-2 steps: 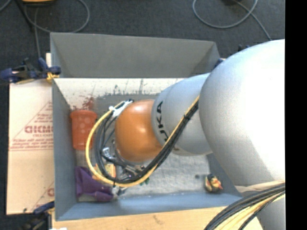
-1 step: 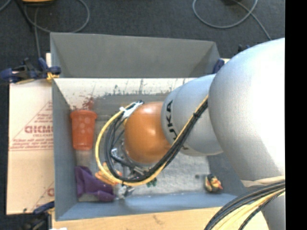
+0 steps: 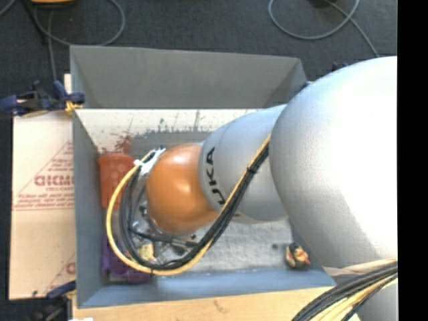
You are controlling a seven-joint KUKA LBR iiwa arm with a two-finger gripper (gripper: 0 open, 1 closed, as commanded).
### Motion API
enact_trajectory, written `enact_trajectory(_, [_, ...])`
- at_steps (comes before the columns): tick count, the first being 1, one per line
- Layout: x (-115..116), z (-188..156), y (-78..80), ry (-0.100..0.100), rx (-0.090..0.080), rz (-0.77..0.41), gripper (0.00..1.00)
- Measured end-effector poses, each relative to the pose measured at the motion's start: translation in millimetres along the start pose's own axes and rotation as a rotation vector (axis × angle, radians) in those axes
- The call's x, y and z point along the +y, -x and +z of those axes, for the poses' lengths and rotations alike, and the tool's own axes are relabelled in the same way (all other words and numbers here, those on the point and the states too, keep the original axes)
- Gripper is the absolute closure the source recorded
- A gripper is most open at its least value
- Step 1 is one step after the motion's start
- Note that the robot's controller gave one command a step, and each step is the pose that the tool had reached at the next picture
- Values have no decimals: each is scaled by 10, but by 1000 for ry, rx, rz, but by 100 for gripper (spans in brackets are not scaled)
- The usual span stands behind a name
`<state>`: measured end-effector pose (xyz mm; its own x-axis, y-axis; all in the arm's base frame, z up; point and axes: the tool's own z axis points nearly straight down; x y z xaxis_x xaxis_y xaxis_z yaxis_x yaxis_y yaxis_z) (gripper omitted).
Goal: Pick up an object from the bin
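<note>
Arm (image 3: pixel 334 166) reaches deep into grey bin (image 3: pixel 187 79) | gripper (image 3: pixel 152 241) at left end, open or closed: cannot tell | nearest: orange-red cylinder (image 3: pixel 110 172), purple item (image 3: pixel 117 267) in corner | advice: close gently, lift straight, clear of wall

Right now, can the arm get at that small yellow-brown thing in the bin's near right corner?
Probably yes. The small yellow-brown thing lies alone on bare floor, nothing on it. But the gripper is at the left end of the bin, by the orange thing, so it must lift and cross; the corner walls may crowd it.
</note>
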<state>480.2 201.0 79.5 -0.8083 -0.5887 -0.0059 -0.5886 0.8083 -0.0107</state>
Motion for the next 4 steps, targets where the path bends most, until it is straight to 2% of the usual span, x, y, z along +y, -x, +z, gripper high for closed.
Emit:
enact_trajectory(1, [1, 0, 1, 0, 0, 1, 100])
enact_trajectory(2, [44, -360, -11, 11, 8, -3, 100])
enact_trajectory(3, [13, -1029, -57, 11, 9, -24, 100])
enact_trajectory(4, [-148, -1597, 27, 10, 4, -18, 100])
